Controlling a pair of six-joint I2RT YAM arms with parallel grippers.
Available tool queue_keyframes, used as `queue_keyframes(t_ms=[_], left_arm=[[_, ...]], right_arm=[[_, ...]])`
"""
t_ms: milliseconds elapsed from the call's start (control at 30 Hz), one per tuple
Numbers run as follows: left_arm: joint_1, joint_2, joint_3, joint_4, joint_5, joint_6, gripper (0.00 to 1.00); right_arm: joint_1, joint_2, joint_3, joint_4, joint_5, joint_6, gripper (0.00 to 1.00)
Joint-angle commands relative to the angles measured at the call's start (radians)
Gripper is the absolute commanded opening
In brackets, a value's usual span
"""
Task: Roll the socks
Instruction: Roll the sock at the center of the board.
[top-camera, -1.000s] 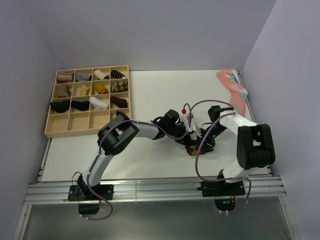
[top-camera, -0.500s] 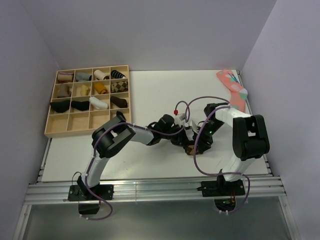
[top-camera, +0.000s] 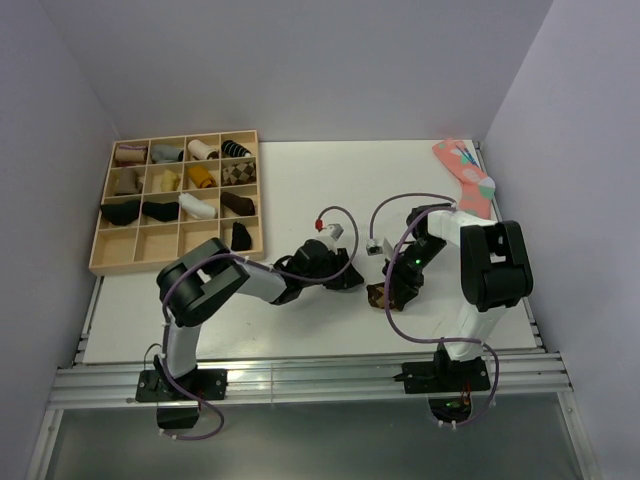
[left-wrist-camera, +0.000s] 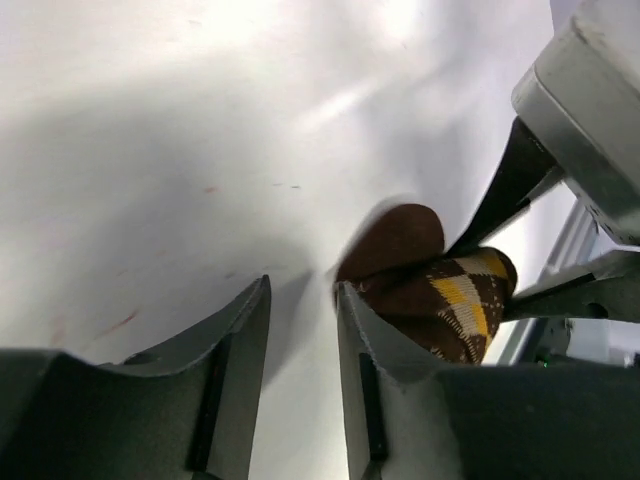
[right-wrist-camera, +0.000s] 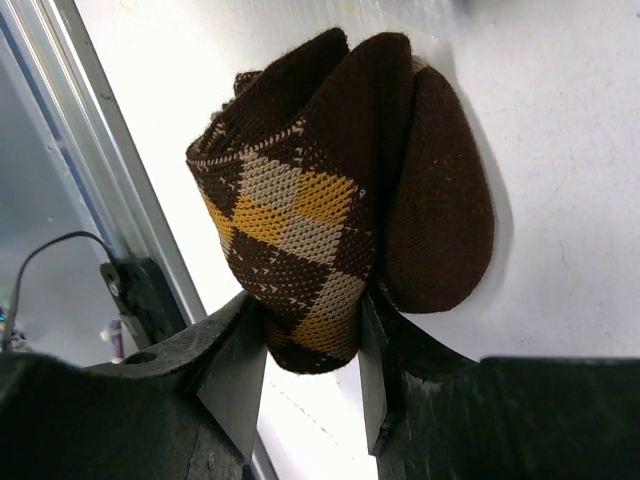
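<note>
Brown argyle socks (right-wrist-camera: 330, 220) rolled in bundle, on white table (top-camera: 300, 190), right of centre, towards near edge. Right claw (right-wrist-camera: 310, 338) pinches patterned end of bundle between both fingers. Left claw (left-wrist-camera: 300, 300) just beside socks, fingers narrowly apart, nothing between; contact unclear.

You're working in a robotics lab cell: white table (top-camera: 300, 190), plain grey walls (top-camera: 300, 60) boxing it in, aluminium mounting rail (top-camera: 300, 382) at the near edge, wooden compartment tray (top-camera: 115, 246) at the left.
</note>
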Motion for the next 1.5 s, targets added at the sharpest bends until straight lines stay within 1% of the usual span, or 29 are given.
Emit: queue_keyframes(t_ms=[0, 133, 200, 267, 300, 400, 467, 500, 533, 667, 733, 833, 933, 1133, 1300, 1367, 1433, 1467], left_arm=[[0.003, -0.058, -0.080, 0.049, -0.138, -0.024, 0.40], [-0.002, -0.115, -0.162, 0.147, -0.158, -0.047, 0.42], [-0.022, -0.144, -0.205, 0.178, -0.172, -0.062, 0.43], [-0.043, -0.161, -0.232, 0.224, -0.222, -0.082, 0.45], [-0.072, -0.168, -0.251, 0.235, -0.254, -0.094, 0.45], [-0.134, -0.155, -0.249, 0.249, -0.294, -0.168, 0.46], [-0.166, -0.148, -0.263, 0.297, -0.359, -0.223, 0.47], [-0.197, -0.145, -0.263, 0.319, -0.377, -0.235, 0.47], [-0.210, -0.141, -0.262, 0.328, -0.421, -0.248, 0.48], [-0.263, -0.118, -0.214, 0.328, -0.506, -0.292, 0.49], [-0.286, -0.106, -0.196, 0.299, -0.541, -0.308, 0.50], [-0.310, -0.087, -0.165, 0.261, -0.594, -0.340, 0.51], [-0.336, -0.073, -0.139, 0.241, -0.644, -0.378, 0.61], [-0.369, -0.035, -0.090, 0.181, -0.690, -0.464, 0.61], [-0.418, -0.058, -0.052, -0.010, -0.781, -0.542, 0.61], [-0.430, -0.061, -0.036, -0.075, -0.790, -0.593, 0.61], [-0.435, -0.058, -0.032, -0.095, -0.798, -0.622, 0.61], [-0.441, -0.056, -0.015, -0.145, -0.799, -0.640, 0.61]], right_arm=[[0.005, 0.031, -0.009, 0.052, 0.079, 0.057, 0.38], [0.005, 0.041, -0.006, 0.060, 0.072, 0.091, 0.38], [0.005, 0.047, 0.003, 0.055, 0.063, 0.097, 0.38], [0.005, 0.056, 0.008, 0.060, 0.059, 0.117, 0.38], [0.005, 0.059, 0.009, 0.060, 0.055, 0.123, 0.38], [0.005, 0.073, 0.020, 0.054, 0.038, 0.147, 0.37], [0.005, 0.080, 0.022, 0.063, 0.035, 0.172, 0.37], [0.005, 0.082, 0.022, 0.066, 0.033, 0.181, 0.37], [0.005, 0.085, 0.023, 0.069, 0.030, 0.196, 0.37], [0.004, 0.117, 0.048, 0.060, 0.018, 0.241, 0.36], [0.004, 0.134, 0.057, 0.057, 0.006, 0.266, 0.33], [0.003, 0.145, 0.069, 0.055, 0.000, 0.296, 0.34], [0.003, 0.151, 0.075, 0.069, 0.000, 0.330, 0.33], [-0.019, 0.163, 0.080, 0.092, 0.006, 0.401, 0.33], [-0.050, 0.168, 0.081, 0.104, 0.000, 0.436, 0.32], [-0.061, 0.169, 0.081, 0.107, -0.007, 0.447, 0.29], [-0.067, 0.174, 0.078, 0.106, -0.010, 0.459, 0.29], [-0.072, 0.176, 0.077, 0.112, -0.010, 0.465, 0.29]])
